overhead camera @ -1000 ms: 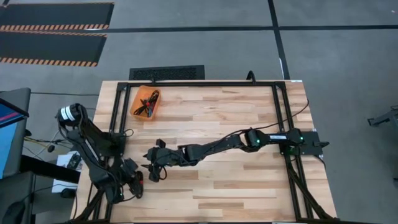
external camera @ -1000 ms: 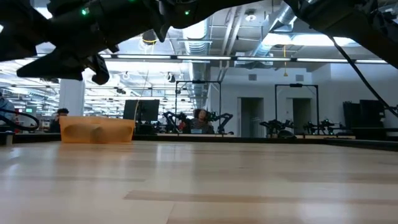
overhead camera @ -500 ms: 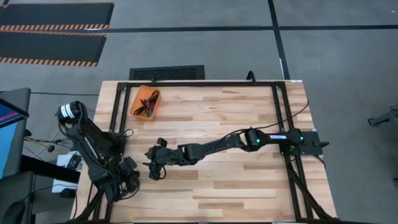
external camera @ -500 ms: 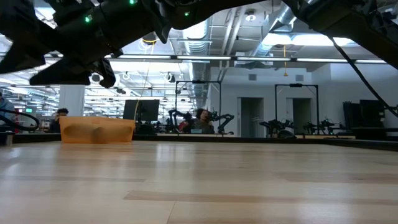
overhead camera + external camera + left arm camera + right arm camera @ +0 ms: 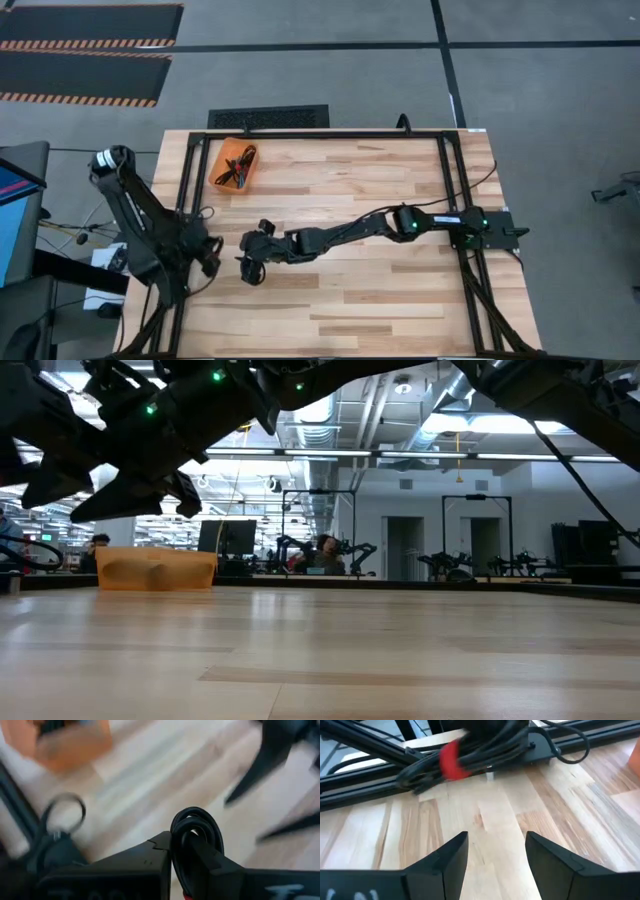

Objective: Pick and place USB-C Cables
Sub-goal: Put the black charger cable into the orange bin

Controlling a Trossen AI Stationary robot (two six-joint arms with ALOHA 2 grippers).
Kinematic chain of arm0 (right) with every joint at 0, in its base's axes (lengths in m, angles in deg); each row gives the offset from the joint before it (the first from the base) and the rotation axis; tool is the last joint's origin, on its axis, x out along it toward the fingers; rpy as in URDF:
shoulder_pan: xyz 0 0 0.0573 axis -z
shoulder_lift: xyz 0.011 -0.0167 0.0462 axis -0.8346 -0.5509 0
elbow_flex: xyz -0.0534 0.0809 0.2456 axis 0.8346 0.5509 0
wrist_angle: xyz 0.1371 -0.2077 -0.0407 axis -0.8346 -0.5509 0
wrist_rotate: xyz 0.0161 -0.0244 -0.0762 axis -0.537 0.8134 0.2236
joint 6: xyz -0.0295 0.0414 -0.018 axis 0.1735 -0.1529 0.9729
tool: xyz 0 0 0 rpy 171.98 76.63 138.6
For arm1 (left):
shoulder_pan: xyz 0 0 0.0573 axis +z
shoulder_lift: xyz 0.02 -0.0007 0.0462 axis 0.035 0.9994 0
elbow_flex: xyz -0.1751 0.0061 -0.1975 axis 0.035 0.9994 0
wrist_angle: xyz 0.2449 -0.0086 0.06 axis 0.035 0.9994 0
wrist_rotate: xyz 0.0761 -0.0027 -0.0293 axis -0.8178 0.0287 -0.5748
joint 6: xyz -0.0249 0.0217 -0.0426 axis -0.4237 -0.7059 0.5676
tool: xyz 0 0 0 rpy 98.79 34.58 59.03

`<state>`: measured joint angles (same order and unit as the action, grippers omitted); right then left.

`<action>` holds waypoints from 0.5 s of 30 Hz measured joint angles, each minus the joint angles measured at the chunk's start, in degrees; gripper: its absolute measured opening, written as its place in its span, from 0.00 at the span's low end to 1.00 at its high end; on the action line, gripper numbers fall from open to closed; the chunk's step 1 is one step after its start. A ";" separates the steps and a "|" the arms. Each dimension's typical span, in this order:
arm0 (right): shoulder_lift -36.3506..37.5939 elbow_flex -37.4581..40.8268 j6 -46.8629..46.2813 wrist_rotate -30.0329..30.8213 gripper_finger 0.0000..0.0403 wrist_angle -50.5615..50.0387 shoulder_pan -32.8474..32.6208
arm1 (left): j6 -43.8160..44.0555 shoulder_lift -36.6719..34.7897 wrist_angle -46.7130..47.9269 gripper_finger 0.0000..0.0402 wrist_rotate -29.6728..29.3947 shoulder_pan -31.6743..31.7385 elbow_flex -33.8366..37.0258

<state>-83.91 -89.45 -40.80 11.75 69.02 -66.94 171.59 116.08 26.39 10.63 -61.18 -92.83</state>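
Black coiled cable (image 5: 196,827) is sitting pinched between the pressed-together fingers of the left gripper (image 5: 172,851), its loop standing proud above the fingertips. A speck of red is showing at the lower edge of the left wrist view, possibly the tie; too little to be sure.

Left gripper (image 5: 207,250) is hanging at the table's left edge, toward the near side. Orange bin (image 5: 234,166) is sitting at the far left of the wooden table (image 5: 380,300), with other cables (image 5: 238,165) already lying in it.

Right gripper (image 5: 252,262) is waiting just to the right of the left one, fingers spread and holding nothing.

Judgement: carry step. The bundle is gripped low on the coil, so it may swing or slip. Best to lift clear, travel far along the left edge, steer wide of the right arm, and let go only once directly over the bin.
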 joint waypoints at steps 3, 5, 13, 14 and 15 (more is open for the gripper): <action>0.00 0.00 -0.12 -0.03 0.55 0.29 -0.83 | -1.66 -1.61 1.79 0.03 -6.05 2.27 -0.06; 0.00 0.00 -0.13 -0.07 0.55 0.37 -1.69 | -1.66 -2.18 3.59 0.03 -11.70 3.66 -0.06; 0.00 -0.02 -0.15 -0.01 0.55 -6.98 -4.45 | -3.51 -3.00 8.68 0.03 -32.79 14.52 1.14; 0.00 -0.02 -0.41 0.31 0.54 -9.88 -4.51 | -4.23 -2.99 8.58 0.03 -34.78 16.43 1.45; 0.15 0.00 -1.05 1.14 0.53 -12.74 -4.53 | -4.90 -2.94 8.60 0.03 -36.26 18.32 1.77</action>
<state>-83.77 -89.45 -41.85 12.90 56.28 -71.47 166.69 113.15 34.99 -25.63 -42.86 -91.06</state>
